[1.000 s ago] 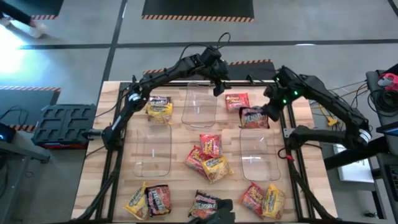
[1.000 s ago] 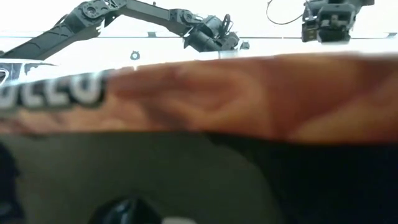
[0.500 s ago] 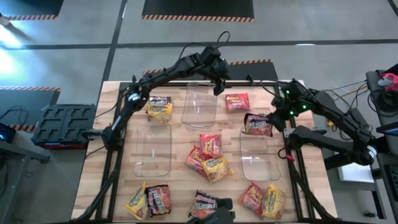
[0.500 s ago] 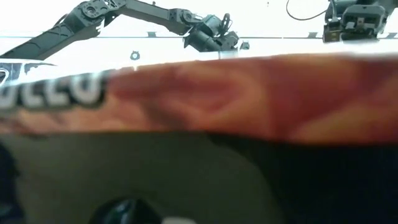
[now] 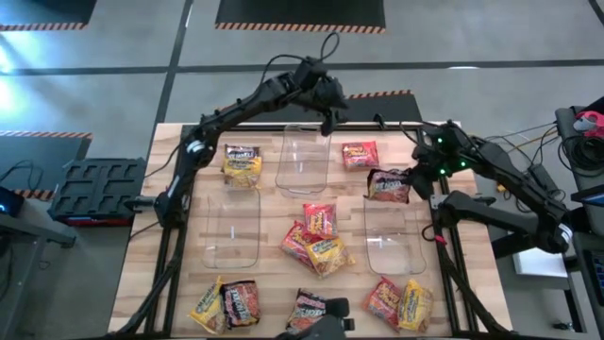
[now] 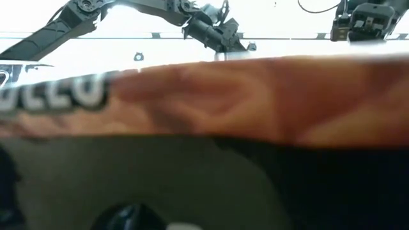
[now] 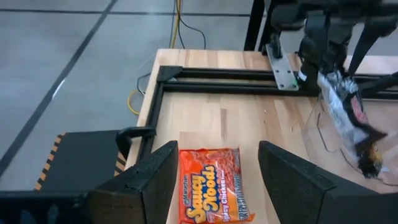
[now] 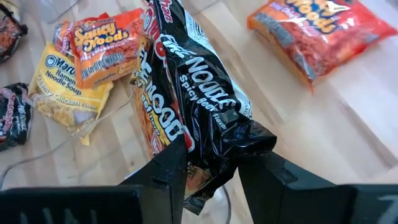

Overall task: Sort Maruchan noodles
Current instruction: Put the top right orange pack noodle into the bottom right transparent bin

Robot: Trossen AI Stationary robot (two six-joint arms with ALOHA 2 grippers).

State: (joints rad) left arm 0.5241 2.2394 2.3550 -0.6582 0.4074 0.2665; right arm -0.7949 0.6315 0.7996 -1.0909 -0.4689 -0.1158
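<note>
The Maruchan noodles lie scattered on the wooden table (image 5: 189, 189). A red packet (image 5: 360, 154) lies at the far side, a yellow and a dark one (image 5: 242, 162) at the far left, and a red-and-yellow pile (image 5: 316, 241) in the middle. My right gripper (image 5: 412, 178) is shut on a dark packet (image 5: 388, 185) above the far end of the right clear bin (image 5: 392, 236). My left gripper (image 5: 327, 119) hangs open above the table's far middle. The red packet (image 7: 210, 186) lies below and beyond its fingers. My right gripper pinches the dark packet by its crimped end (image 8: 219, 142) between its two fingers. The fingers slant downward from the table's right side. The packet hangs below them (image 7: 348, 118), crumpled and tilted, lifted clear of the table.
Two more clear bins stand on the table, one at the far middle (image 5: 304, 156) and one at the left (image 5: 234, 227). More packets lie along the near edge (image 5: 226, 302) (image 5: 310, 307) (image 5: 401, 302). One packet close to the lens (image 6: 211, 96) blocks most of the low view.
My right gripper has carried the dark packet toward the table's right and near edges and a little down, and is still moving. My left gripper, still open, has risen above the table's far middle.
</note>
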